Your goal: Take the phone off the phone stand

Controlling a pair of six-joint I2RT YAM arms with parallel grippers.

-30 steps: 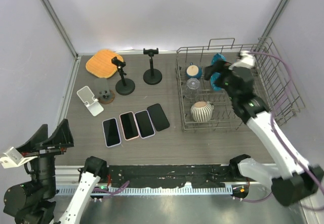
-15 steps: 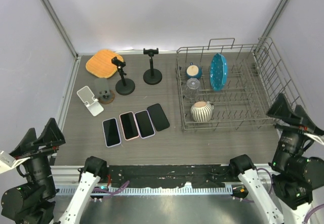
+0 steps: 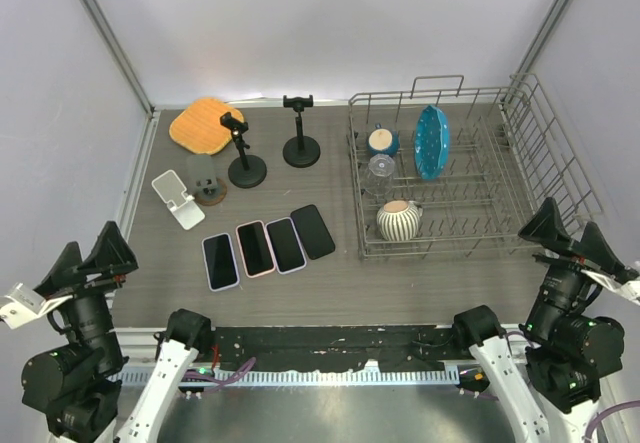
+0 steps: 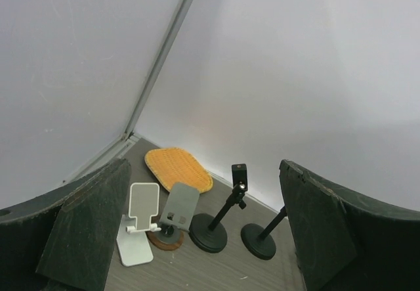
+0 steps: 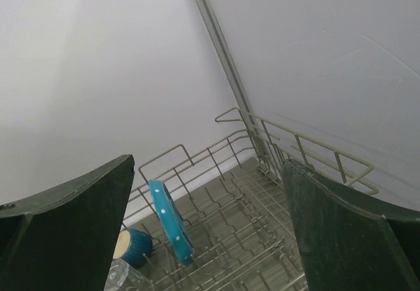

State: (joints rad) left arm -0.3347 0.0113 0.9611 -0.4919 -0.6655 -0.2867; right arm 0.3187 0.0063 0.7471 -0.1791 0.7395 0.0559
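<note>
From above and behind we are looking down over the whole surface [image 3: 330,283]. Past the left gripper [image 4: 203,166] we are facing the distant orange mat [image 4: 178,167]; past the right gripper [image 5: 209,163], the dish rack [image 5: 256,238], both also showing overhead.

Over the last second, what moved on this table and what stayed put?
The right gripper pulled back from over the dish rack to the near right corner, open and empty. The left gripper, also open, shifted slightly at the near left. Nothing was grasped or released. The four phones, the phone stands and the racked dishes stayed put.
</note>
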